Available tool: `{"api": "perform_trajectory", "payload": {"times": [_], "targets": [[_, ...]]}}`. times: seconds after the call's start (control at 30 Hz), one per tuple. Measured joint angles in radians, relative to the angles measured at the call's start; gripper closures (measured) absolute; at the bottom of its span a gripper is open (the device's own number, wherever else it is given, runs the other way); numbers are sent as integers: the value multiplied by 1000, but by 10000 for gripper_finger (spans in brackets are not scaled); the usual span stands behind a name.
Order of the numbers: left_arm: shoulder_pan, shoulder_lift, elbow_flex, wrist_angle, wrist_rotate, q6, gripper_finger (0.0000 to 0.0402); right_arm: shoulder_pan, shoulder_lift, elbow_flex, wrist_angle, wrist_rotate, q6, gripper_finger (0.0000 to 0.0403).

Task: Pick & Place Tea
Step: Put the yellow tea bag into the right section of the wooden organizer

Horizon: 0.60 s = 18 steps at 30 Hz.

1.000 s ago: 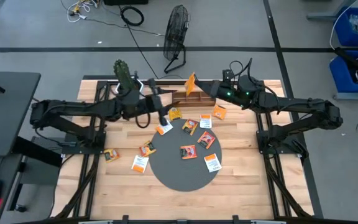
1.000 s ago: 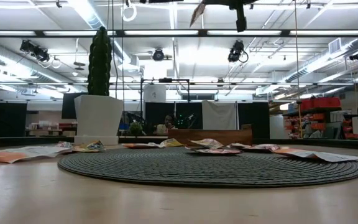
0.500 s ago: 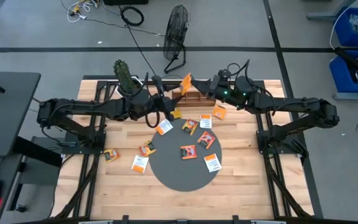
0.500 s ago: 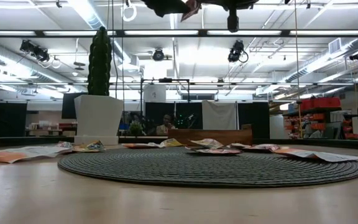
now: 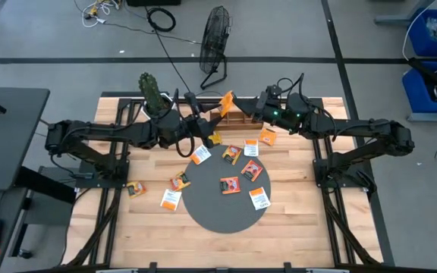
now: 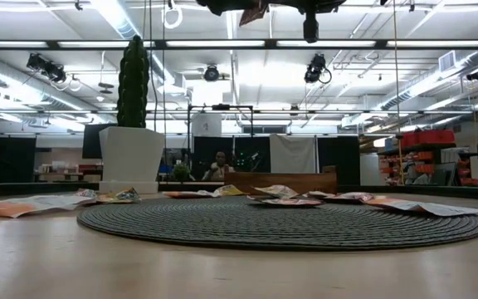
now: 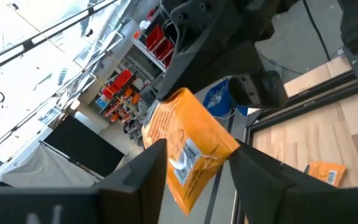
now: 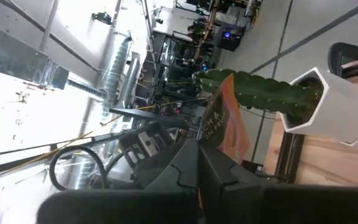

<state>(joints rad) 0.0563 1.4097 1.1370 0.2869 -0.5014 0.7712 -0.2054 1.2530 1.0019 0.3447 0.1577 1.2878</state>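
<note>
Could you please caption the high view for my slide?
Both claws meet at one orange tea sachet above the wooden tray.

tea sachets (image 5: 230,184): orange/white, flat, scattered on mat+table | one orange sachet (image 5: 225,101) held aloft

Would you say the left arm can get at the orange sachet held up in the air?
Likely yes: the orange sachet hangs between the left gripper's open jaws, with nothing between; the right gripper holds it.
</note>
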Motion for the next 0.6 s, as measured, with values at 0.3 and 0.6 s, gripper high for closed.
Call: {"api": "perform_trajectory", "payload": {"times": [0.3, 0.6], "targets": [[-2, 0, 0, 0, -3, 0, 349, 5, 0, 0, 0, -24, 10, 403], [-6, -12, -1, -6, -9, -136, 381, 4, -31, 0, 48, -75, -269, 354]]}}
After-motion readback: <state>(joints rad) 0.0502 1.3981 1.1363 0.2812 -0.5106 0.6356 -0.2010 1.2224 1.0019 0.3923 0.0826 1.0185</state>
